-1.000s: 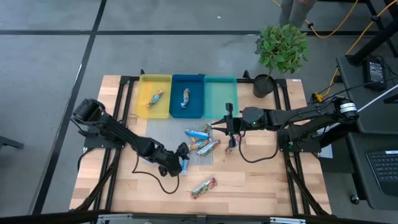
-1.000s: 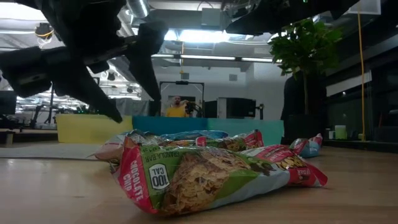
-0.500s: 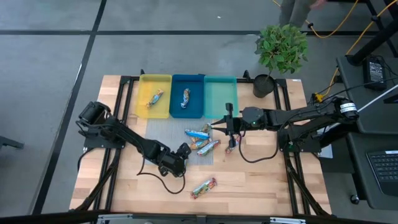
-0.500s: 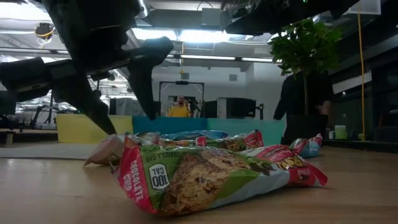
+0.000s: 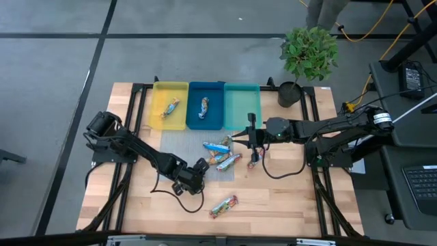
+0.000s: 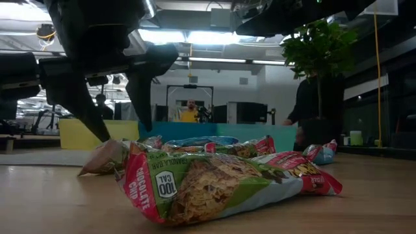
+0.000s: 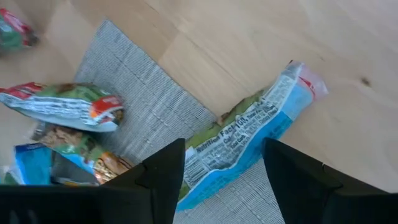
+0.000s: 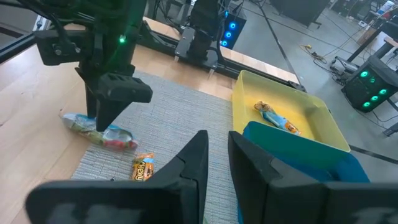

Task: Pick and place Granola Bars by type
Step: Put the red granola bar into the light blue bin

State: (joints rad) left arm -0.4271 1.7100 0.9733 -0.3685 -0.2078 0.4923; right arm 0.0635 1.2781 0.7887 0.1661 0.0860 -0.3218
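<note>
My left gripper is open and hangs low over a blue-and-green granola bar. The bar lies flat, half on the grey mat and half on the wood. One finger stands on each long side of it and I see no touch. The low view shows the gripper just above this bar. My right gripper is slightly open and empty, held above the table beside the teal tray. Several bars lie in a heap on the mat, one lies to its right, and one lies near the front edge.
The yellow tray holds one bar and the blue tray holds one bar. A potted plant stands at the far right corner. A person stands in the room behind the table.
My left gripper has gone down toward the blue-and-green bar and a little toward the table's left edge. It has turned, so its open fingers now stand on either side of the bar. My right arm has kept still.
</note>
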